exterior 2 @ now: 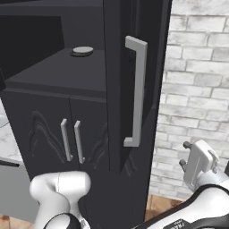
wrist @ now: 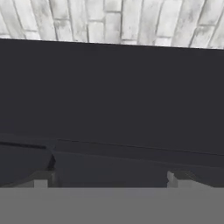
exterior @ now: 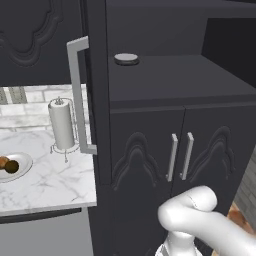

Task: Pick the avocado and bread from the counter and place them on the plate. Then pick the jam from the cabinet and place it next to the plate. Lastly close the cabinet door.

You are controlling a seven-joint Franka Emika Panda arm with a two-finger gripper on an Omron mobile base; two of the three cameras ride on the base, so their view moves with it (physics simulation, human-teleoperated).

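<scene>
**Left base view.** The plate [exterior: 20, 169] sits at the left edge of the table [exterior: 55, 180], with one bread [exterior: 3, 162] and one avocado [exterior: 11, 166] touching each other on it, so that part of the task looks done. One paper towel holder [exterior: 63, 126] stands toward the back of the table, near the edge that meets the cabinet [exterior: 175, 100]. The tall cabinet door [exterior: 98, 100] stands swung out over that edge, its long handle [exterior: 79, 95] facing the table. On the open shelf [exterior: 175, 75] lies one flat round thing, which I take to be the jam [exterior: 126, 59]; its pale lid and dark side show. Below are two short doors with two small handles [exterior: 179, 156].

**Right base view.** A second tall door [exterior 2: 120, 89], also ajar, carries one long handle [exterior 2: 137, 91]. The pincer [exterior 2: 184, 154] hangs low to the right of it, before the brick wall [exterior 2: 197, 80], jaws spread wide and holding nothing. The jam [exterior 2: 82, 51] is well apart from it, up on the shelf. The risk, as I judge it: a swing toward the shelf could catch this door's edge or handle, knock it further, or push the low jar deeper in.

**Hand view.** Two fingertips [wrist: 43, 178] rise far apart before a dark cabinet panel [wrist: 112, 100], nothing between them. A blind approach from here could strike the panel.
</scene>
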